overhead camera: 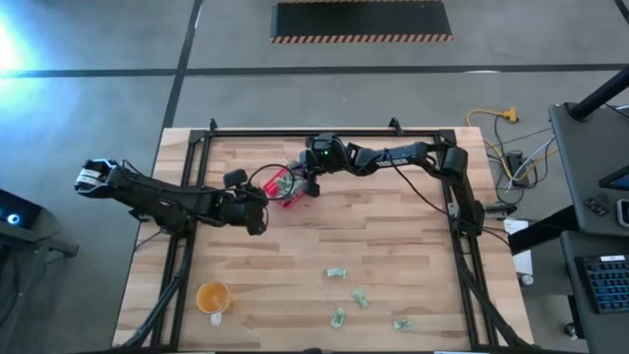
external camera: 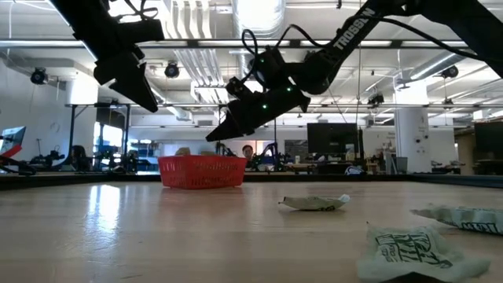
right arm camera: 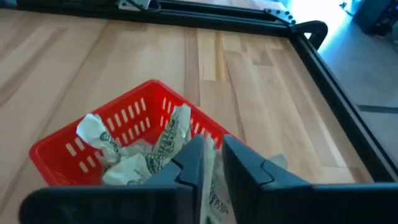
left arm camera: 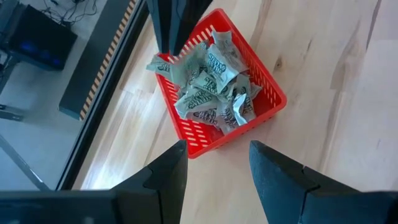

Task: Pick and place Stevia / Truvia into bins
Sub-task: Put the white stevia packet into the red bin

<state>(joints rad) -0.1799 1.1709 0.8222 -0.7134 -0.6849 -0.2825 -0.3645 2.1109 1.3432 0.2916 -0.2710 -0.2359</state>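
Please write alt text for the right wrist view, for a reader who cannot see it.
The right gripper hangs over a red basket of crumpled Stevia packets, with nothing between its slightly parted fingers. The basket stands on a wooden table with a black frame.

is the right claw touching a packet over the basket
Not touching. The right wrist view shows the right claw fingers parted and empty, above the basket.

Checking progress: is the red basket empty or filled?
Filled: the red basket holds a heap of crumpled packets; four packets lie on the table.
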